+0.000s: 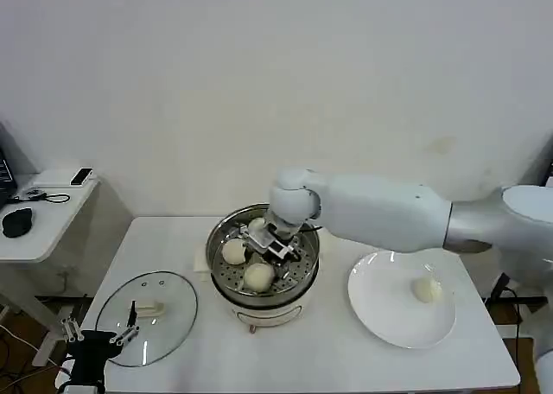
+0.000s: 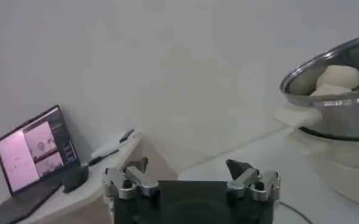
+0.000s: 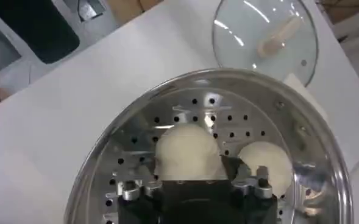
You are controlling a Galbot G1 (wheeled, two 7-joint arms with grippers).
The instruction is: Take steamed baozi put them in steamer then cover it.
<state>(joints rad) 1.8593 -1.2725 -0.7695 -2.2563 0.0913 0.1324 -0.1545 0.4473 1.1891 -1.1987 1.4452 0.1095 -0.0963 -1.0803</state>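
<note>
The steel steamer point(image 1: 304, 277) stands mid-table on its white base. My right gripper point(image 1: 278, 241) reaches down into it, open over a cream baozi point(image 3: 188, 152) on the perforated tray point(image 3: 136, 131). A second baozi point(image 3: 264, 167) rests on the tray beside it. From the head view, three baozi point(image 1: 234, 251) point(image 1: 258, 276) lie in the steamer. One more baozi point(image 1: 424, 289) sits on the white plate point(image 1: 380, 320). The glass cover point(image 1: 173, 320) lies flat on the table's left part. My left gripper point(image 1: 99, 335) hangs open at the front-left corner, beside the cover.
A low side table point(image 1: 47, 225) to the left holds a laptop point(image 2: 36, 152), a mouse and a phone. The white wall runs close behind the table. Bare tabletop lies in front of the steamer, between cover and plate.
</note>
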